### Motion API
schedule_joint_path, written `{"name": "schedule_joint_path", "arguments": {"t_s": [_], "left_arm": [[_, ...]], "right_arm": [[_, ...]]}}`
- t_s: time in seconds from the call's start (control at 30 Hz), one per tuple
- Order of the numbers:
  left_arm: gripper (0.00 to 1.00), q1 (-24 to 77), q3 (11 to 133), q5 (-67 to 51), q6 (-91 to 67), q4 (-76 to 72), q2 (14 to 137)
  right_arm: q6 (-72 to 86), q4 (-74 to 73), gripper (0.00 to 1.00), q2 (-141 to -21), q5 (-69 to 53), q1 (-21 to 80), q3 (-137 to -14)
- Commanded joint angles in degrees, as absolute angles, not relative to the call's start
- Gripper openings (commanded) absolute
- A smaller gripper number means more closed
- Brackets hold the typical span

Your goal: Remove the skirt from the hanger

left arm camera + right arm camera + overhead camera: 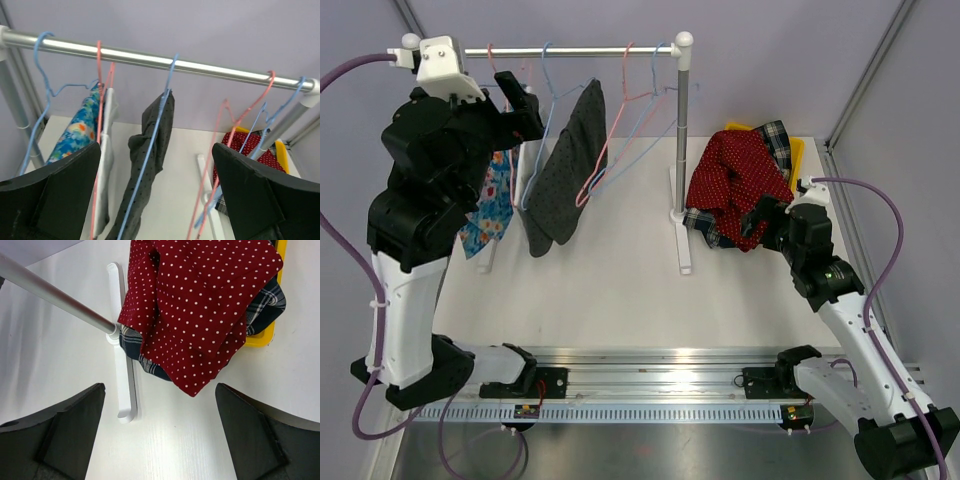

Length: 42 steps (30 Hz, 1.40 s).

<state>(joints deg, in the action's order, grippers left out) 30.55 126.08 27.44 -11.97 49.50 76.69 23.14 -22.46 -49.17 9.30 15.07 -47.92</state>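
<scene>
Fabric in a floral print [488,205] hangs at the left end of the rail [210,66], with something white just beside it. The left tool [156,150] is raised to rail height, jaws spread wide and holding nothing. The dark dotted skirt [150,145] sits framed between its fingers, which looks like a line-up for a grab. The skirt is draped on a blue hanger [171,75] hooked mid-rail, over the counter [620,290]. Rightward, a pink hanger [252,103] and blue ones hang bare, probably already stripped. Past the rack's post, a red spotted cloth [200,300] lies over plaid cloth on a yellow tray [265,337], apparently the drop spot. The right tool [160,390] hovers above that heap, wide open and empty, well apart from the skirt.
</scene>
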Motion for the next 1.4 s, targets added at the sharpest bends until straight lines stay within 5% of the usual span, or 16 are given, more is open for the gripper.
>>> {"name": "schedule_joint_path", "arguments": {"t_s": [0.0,0.53,0.87,1.03,1.37], "left_arm": [[0.96,27.96,122.17,22.95,-9.67,49.13,78.92],[0.86,18.99,121.03,14.42,-8.35,46.23,87.71],[0.52,17.14,114.61,10.02,-10.63,43.42,89.47],[0.00,16.96,116.01,9.58,-10.81,43.85,90.61],[0.00,17.14,135.43,7.47,-10.89,53.86,91.76]], "right_arm": [[22.85,-22.85,0.99,-48.43,8.52,15.29,-48.25],[22.50,-23.55,0.99,-48.95,9.14,15.29,-48.34],[22.50,-22.85,0.99,-50.10,9.40,15.29,-48.08],[22.24,-22.76,0.99,-49.57,8.88,15.29,-48.43],[21.45,-7.65,0.99,-44.90,-21.87,17.48,-57.98]]}}
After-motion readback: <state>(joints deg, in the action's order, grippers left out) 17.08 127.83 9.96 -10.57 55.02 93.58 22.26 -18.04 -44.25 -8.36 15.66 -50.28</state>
